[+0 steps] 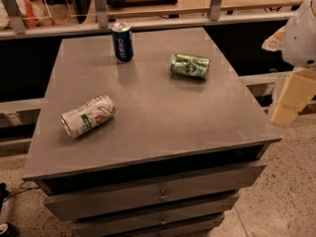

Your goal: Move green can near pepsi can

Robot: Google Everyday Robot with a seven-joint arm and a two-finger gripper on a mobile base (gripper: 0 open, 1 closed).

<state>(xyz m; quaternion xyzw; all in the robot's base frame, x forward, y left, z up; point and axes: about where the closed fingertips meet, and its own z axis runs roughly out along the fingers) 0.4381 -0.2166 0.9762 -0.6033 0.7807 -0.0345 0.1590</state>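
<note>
The green can [190, 65] lies on its side on the far right of the worktop [148, 117], long axis running roughly left to right, apart from the upright pepsi can [122, 42] to its left. My hand [290, 102] hangs beyond the worktop's right edge, right of the green can; I cannot tell if it's clenched.

Prob. office/lab space: grey drawer cabinet [163, 196], speckled floor [291, 191], glass partition [163, 6] w/ metal brackets [216, 1] behind.

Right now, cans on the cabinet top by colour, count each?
Blue, pepsi can: 1
Green, green can: 1
White, white can: 1
Total: 3
End effector sits right of the cabinet, apart from all cans.
</note>
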